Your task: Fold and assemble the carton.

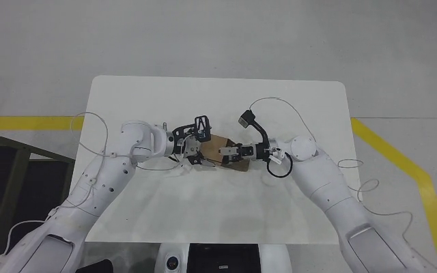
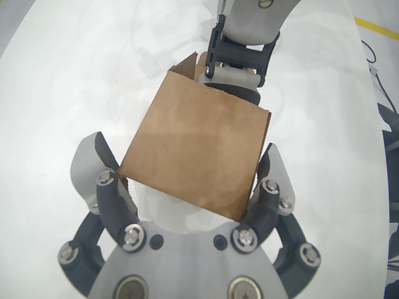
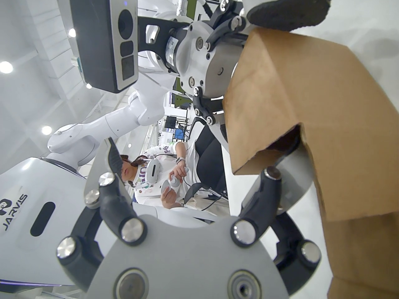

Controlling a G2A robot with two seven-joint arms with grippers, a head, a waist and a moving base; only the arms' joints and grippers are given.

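Both arms are meeting over the middle of the white table point(image 1: 293, 205), and the brown carton point(image 1: 220, 146) is sitting right between them, about midway across the top. From where I am standing it is not resting on the surface but being held above it.

The left gripper point(image 2: 184, 144) is open around the carton at 1 end. Its 2 fingers point(image 2: 93, 157) are standing on either side of the near edge, each dark pad touching a corner of the cardboard, with a flat closed panel facing up toward the wrist.

The right gripper point(image 3: 199, 154) is sitting at the opposite, open end with its jaws spread wide. 1 finger point(image 3: 274, 185) is tucked inside the opening beneath a loose flap, while the other finger point(image 3: 110, 157) is hanging free in the air beside the carton, touching nothing. That hand is released and not pinching the cardboard.

The open end is showing unfolded flaps pointing toward the right arm. A yellow line point(image 1: 41, 123) is running along the floor beside the table.
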